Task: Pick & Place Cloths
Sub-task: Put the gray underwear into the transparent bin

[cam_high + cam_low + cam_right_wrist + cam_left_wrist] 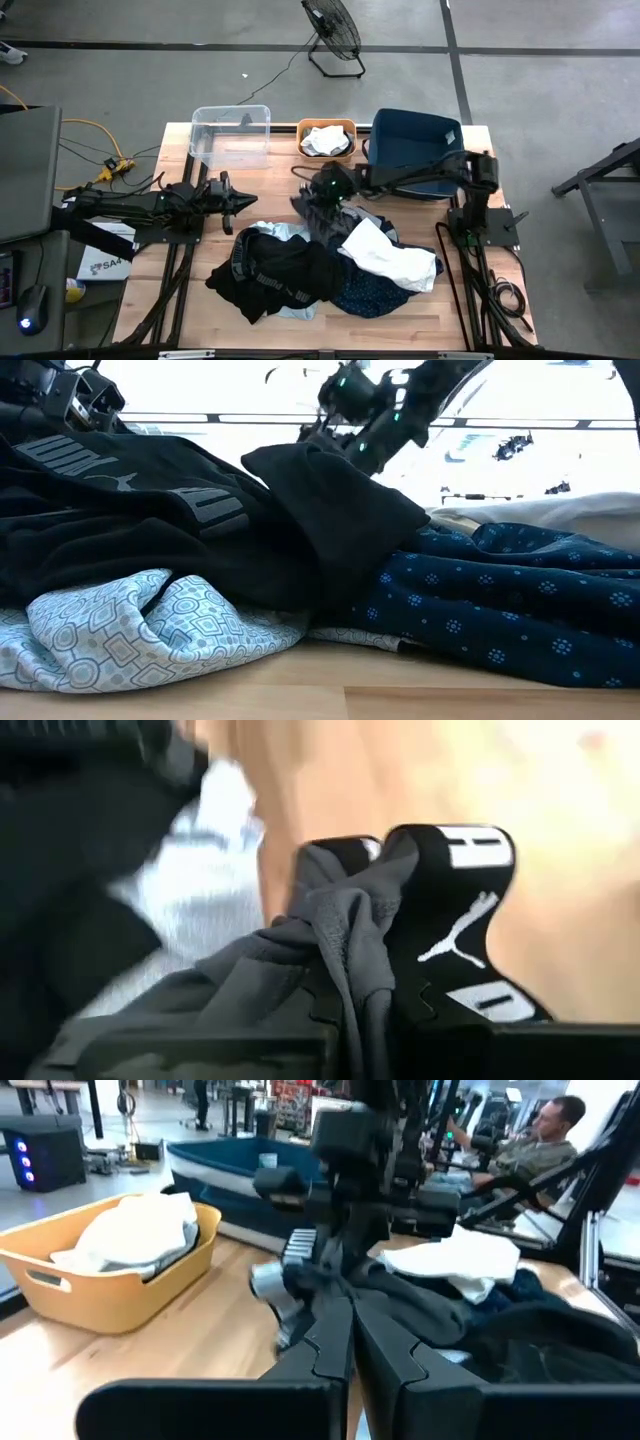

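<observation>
**Cloths: a soft heap, one fold pinched**

The cloths lie heaped on the tabletop (150,300) between the two arms, overlapping one another. By the look of them they are light, limp and far from fragile; any piece taken by a bunched fold or a free edge should lift easily, though it may drag a neighbour that lies across it.

Largest first: one black garment (275,275) with white lettering covers the heap's left part. One navy dotted cloth (375,292) lies under one white cloth (385,255) on the right. One light blue patterned cloth (150,625) peeks out beneath the black. One grey cloth (330,935) sits at the heap's far edge, and another white piece fills the orange bin (327,140).

Three bins stand along the far side: one dark blue bin (415,150), one clear bin (232,135), one orange.

The right end effector (318,205) is closed on a fold of the grey cloth. The left end effector (248,200) waits beside the heap, pinched closed on nothing.
</observation>
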Controlling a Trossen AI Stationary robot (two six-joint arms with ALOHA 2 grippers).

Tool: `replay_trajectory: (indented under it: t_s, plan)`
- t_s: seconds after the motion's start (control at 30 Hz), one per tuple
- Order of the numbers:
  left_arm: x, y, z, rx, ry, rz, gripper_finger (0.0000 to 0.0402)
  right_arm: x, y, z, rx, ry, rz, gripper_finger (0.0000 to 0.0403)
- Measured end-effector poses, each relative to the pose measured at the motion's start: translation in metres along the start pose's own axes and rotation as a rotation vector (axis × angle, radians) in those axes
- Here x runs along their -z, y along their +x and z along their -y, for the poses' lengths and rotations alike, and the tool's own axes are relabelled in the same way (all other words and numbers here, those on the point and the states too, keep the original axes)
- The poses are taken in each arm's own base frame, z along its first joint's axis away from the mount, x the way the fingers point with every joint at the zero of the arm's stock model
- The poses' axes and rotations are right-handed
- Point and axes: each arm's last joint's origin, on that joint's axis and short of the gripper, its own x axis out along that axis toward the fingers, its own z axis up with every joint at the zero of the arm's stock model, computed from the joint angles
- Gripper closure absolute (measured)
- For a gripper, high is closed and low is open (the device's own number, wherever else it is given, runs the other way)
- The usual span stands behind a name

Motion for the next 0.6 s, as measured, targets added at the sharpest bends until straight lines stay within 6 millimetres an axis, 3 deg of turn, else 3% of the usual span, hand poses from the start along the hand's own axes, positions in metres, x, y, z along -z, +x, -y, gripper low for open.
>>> replay_trajectory:
  t_s: [0.2,0.33,0.6]
  plan:
    - [-0.004,0.001,0.001,0.006,0.022,0.037,0.0389,-0.038,-0.047,-0.008,0.02,-0.054,0.247,0.0388]
    - [-0.006,0.002,0.002,0.01,0.065,0.057,0.0389,-0.053,-0.07,-0.012,0.03,-0.085,0.361,0.0388]
    - [-0.013,0.006,0.004,0.034,0.151,0.128,0.0387,-0.073,-0.093,-0.016,0.038,-0.125,0.558,0.0388]
